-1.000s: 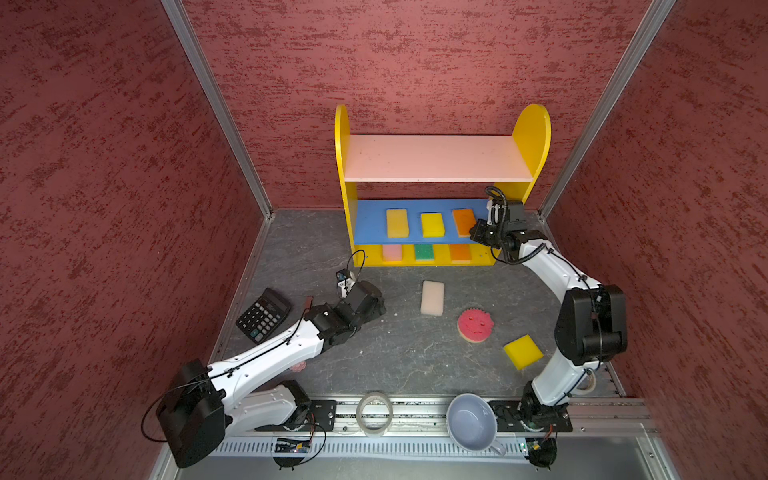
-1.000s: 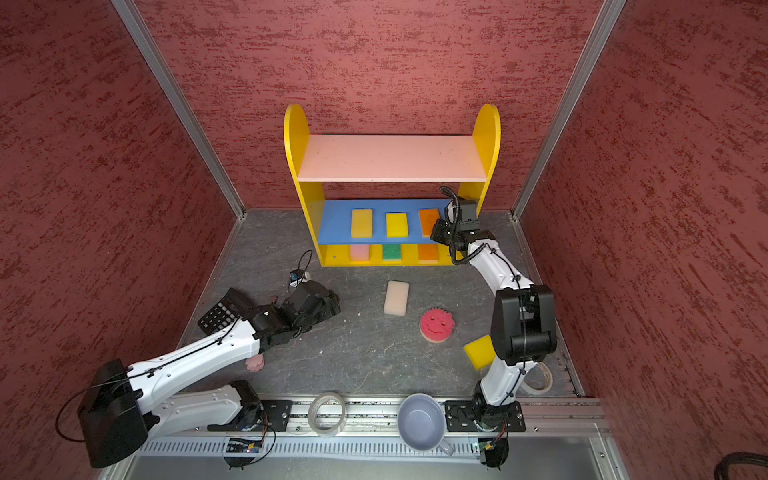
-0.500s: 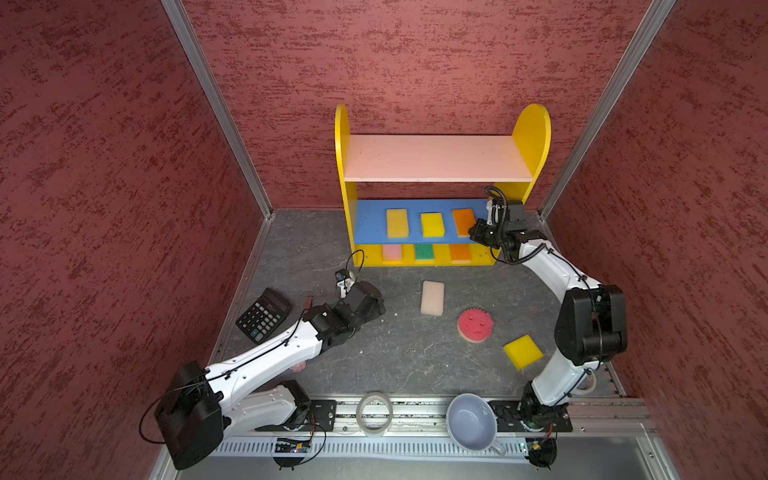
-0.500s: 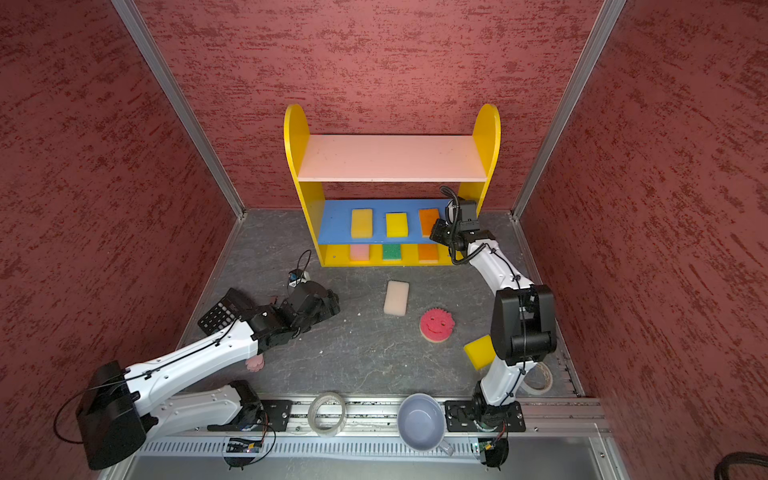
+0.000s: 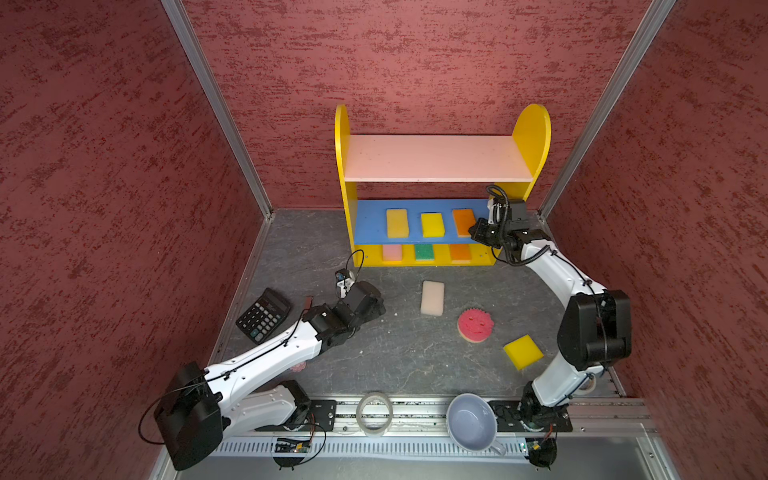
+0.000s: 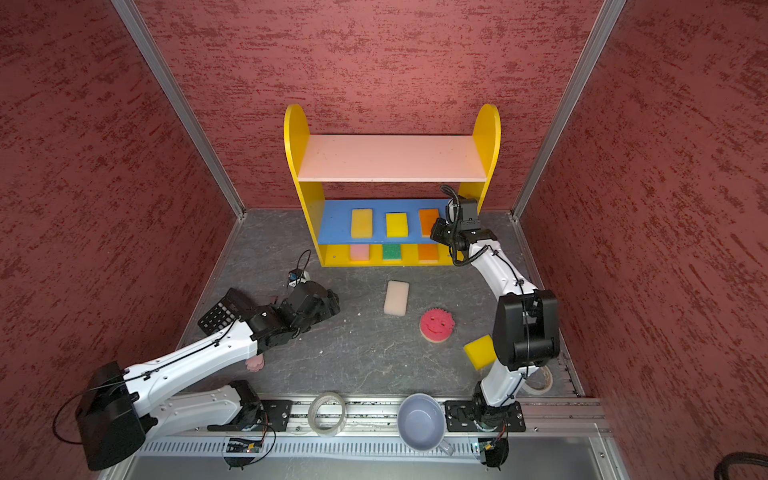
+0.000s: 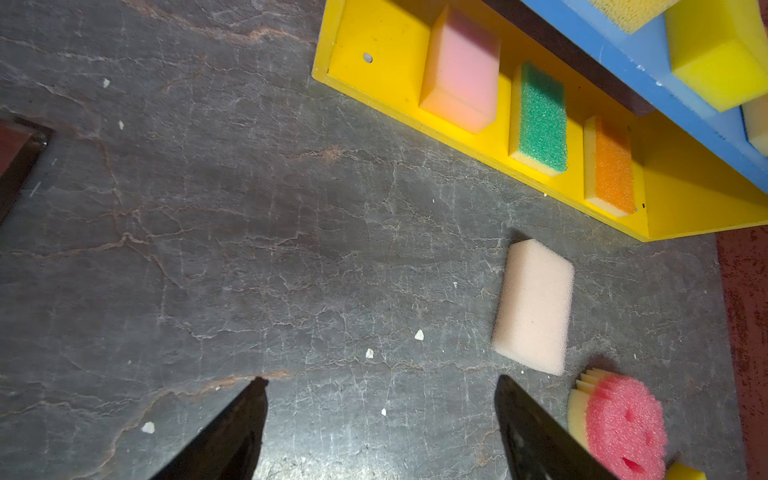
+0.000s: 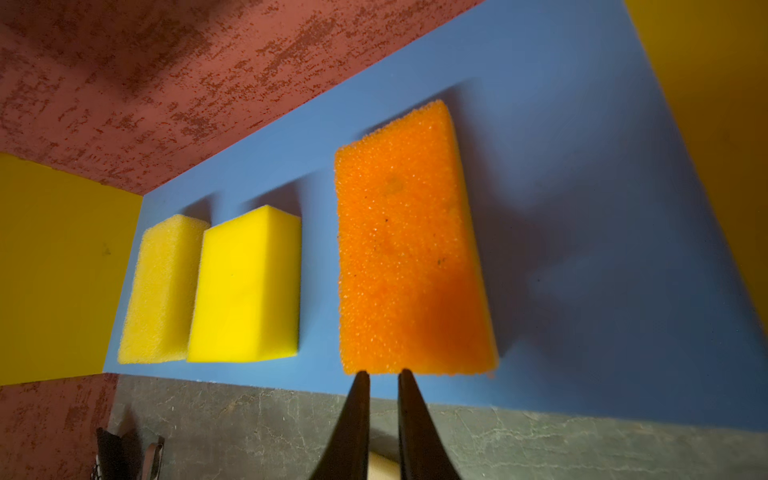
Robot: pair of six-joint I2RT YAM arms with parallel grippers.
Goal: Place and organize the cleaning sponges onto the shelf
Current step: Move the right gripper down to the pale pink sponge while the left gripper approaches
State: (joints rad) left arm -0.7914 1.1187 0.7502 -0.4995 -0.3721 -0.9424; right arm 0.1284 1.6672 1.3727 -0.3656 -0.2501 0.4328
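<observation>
The shelf [image 5: 436,158] stands at the back wall. Its blue middle board [image 8: 582,208] carries two yellow sponges [image 5: 397,223] [image 5: 432,224] and an orange sponge [image 8: 407,249]. On its yellow base lie a pink [image 7: 459,70], a green [image 7: 540,120] and an orange sponge [image 7: 611,166]. My right gripper [image 8: 383,372] is at the near edge of the upper orange sponge, its jaws a narrow gap apart with nothing between them. A white sponge [image 5: 432,298], a round red smiley sponge [image 5: 475,325] and a yellow sponge [image 5: 523,351] lie on the floor. My left gripper [image 7: 380,380] hangs open over bare floor, left of the white sponge.
A black calculator [image 5: 264,315] lies by the left wall. A pink paw-shaped piece [image 5: 298,366] shows under the left arm. A clear tape roll [image 5: 374,413] and a grey bowl [image 5: 471,422] sit on the front rail. Another tape roll [image 6: 538,380] lies behind the right arm's base.
The right gripper's jaws have parted slightly at the orange sponge's edge. Both arms have hardly moved.
</observation>
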